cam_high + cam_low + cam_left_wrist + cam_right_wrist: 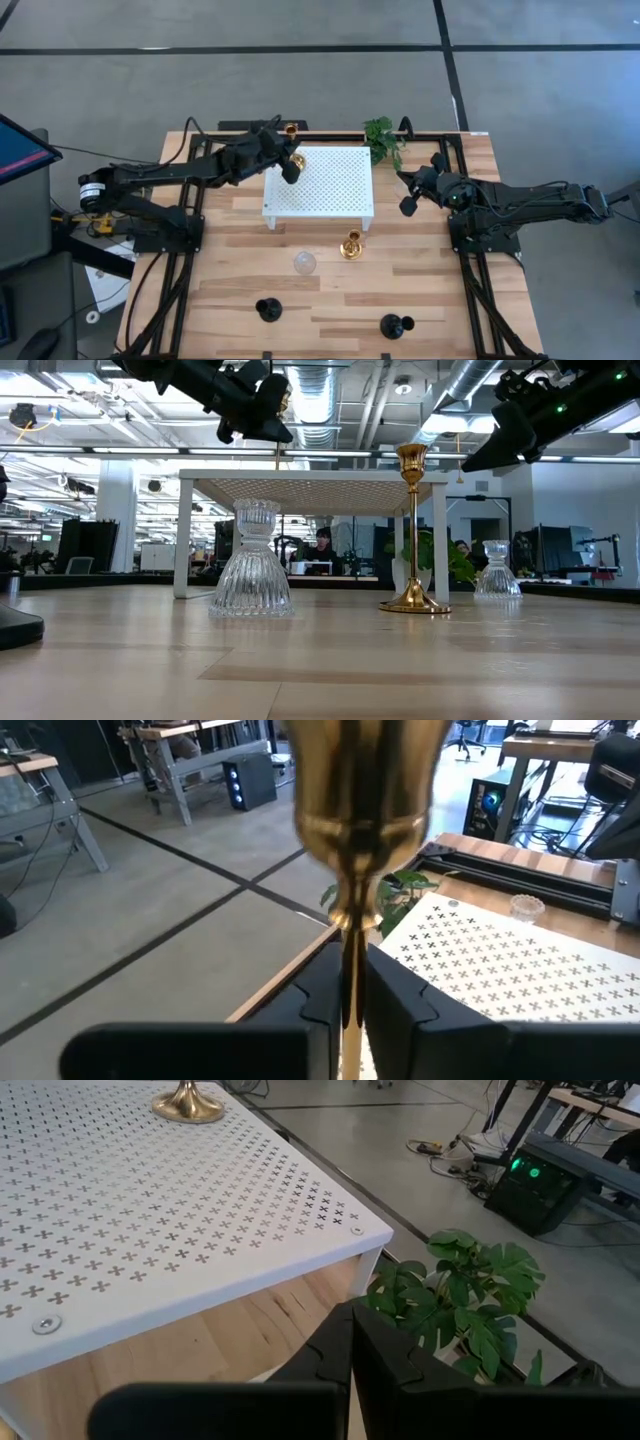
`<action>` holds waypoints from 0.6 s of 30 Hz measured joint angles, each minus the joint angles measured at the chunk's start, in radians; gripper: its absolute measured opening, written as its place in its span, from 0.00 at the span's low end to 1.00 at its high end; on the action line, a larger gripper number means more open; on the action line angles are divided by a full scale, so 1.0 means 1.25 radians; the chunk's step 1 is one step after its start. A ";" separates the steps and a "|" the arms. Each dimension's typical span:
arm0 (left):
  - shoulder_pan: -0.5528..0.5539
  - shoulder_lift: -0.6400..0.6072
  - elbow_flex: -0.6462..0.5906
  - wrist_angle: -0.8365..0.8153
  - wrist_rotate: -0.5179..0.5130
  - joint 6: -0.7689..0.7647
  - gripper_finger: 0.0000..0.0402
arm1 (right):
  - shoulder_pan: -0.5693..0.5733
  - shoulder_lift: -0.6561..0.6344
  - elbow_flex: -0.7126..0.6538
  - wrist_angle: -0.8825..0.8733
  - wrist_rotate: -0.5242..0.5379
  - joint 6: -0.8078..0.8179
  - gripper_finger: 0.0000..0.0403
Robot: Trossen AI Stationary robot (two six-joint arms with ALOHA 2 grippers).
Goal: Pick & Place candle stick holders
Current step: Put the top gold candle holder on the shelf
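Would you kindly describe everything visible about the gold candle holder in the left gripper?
The gold candle holder is shiny metal, with a cup on top of a thin stem and a round base. It stands upright on the far left corner of the white stand. The left gripper is clamped on its stem.

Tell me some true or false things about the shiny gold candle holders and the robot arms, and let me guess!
1. The left gripper pinches the thin stem of a gold candle holder. True.
2. That gold candle holder's base stands on the white stand. True.
3. The right gripper holds the green plant. False: it is shut on nothing, beside the white stand.
4. Both gold holders are on the white stand. False: the other gold holder stands on the wooden table.
5. Two black holders stand on the table. True.
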 joint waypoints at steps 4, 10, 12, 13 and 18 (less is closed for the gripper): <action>0.000 0.000 0.000 0.000 0.000 0.000 0.14 | 0.000 0.000 0.000 0.000 0.000 0.000 0.00; 0.000 0.000 0.000 0.000 -0.047 0.000 0.21 | 0.000 0.000 0.000 0.000 0.000 0.000 0.00; 0.000 0.000 0.000 0.000 -0.052 0.006 0.24 | 0.000 0.000 0.000 0.000 0.000 0.000 0.00; 0.000 0.000 0.000 0.000 -0.052 0.018 0.25 | 0.000 0.000 0.000 0.000 0.000 0.000 0.00; 0.000 0.000 0.000 -0.003 -0.054 0.036 0.35 | 0.000 0.000 0.000 0.000 0.000 0.001 0.00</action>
